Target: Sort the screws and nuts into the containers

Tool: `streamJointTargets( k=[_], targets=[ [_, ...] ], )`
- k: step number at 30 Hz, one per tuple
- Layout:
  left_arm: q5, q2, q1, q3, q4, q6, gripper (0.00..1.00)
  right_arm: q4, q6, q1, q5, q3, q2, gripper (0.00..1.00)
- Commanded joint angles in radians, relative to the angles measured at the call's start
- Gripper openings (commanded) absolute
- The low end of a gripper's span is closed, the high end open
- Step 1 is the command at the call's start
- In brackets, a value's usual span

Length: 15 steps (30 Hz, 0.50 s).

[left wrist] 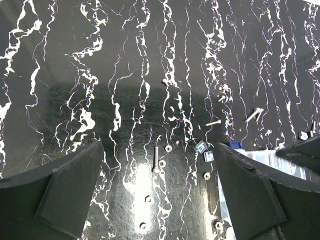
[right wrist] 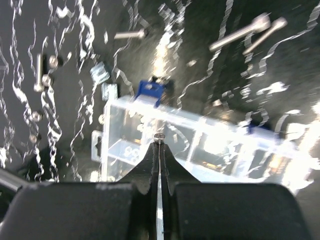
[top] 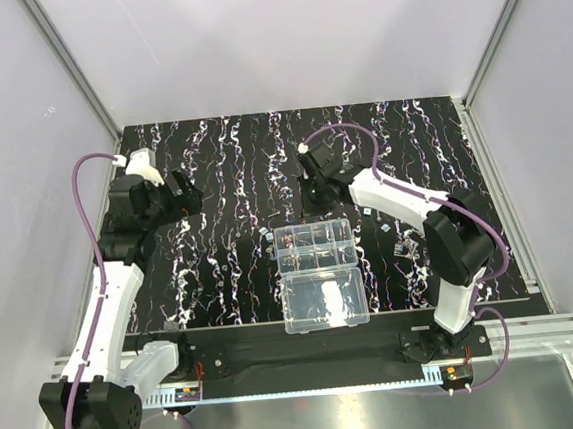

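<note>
Now, my R gripper clenched on tiny silvery bit, tips over organizer box cells, my L gripper released wide, over streaked mat, loose screws and nuts lying beyond its fingers, more beside box.

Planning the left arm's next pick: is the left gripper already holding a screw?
No, the left gripper is wide open and empty, and a screw lies loose on the mat in front of it.

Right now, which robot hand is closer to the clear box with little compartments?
Right. The right gripper hovers at the far edge of the organizer box; the left gripper is well off to its left, over the mat.
</note>
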Motion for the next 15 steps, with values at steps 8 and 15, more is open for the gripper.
streamJointTargets(
  k=[8,15],
  targets=[
    [0.03,-0.004,0.005,-0.004,0.039,-0.007,0.99,0.045,0.028,0.042,-0.021,-0.038,0.054,0.0],
    [0.033,-0.004,0.005,-0.004,0.037,-0.009,0.99,0.021,0.013,0.042,-0.033,-0.01,0.042,0.38]
  ],
)
